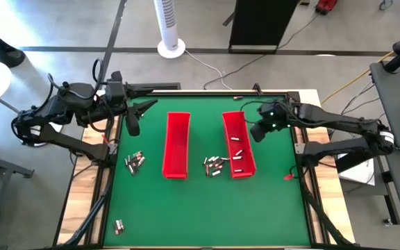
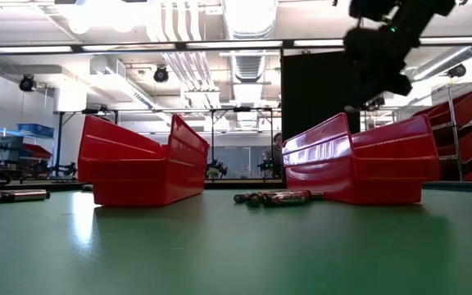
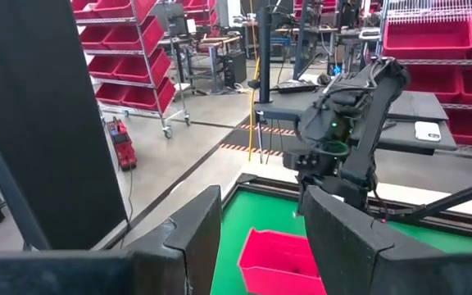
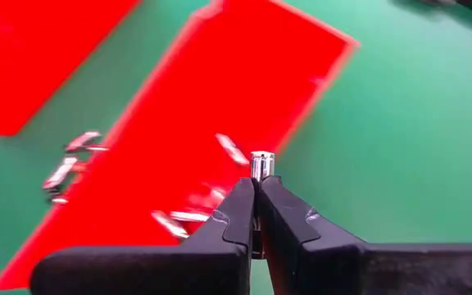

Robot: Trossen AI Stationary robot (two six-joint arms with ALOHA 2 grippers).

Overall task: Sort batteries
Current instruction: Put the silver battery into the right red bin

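Only the right wrist view shows the battery (image 4: 261, 165) pinched upright in the right gripper (image 4: 256, 205), jaws clamped, above the right red tray (image 1: 238, 144). Left gripper (image 1: 136, 117) waits beyond the left red tray (image 1: 177, 144), jaws partly apart, empty.

Overhead and level views, both on the two red trays (image 1: 177, 146).
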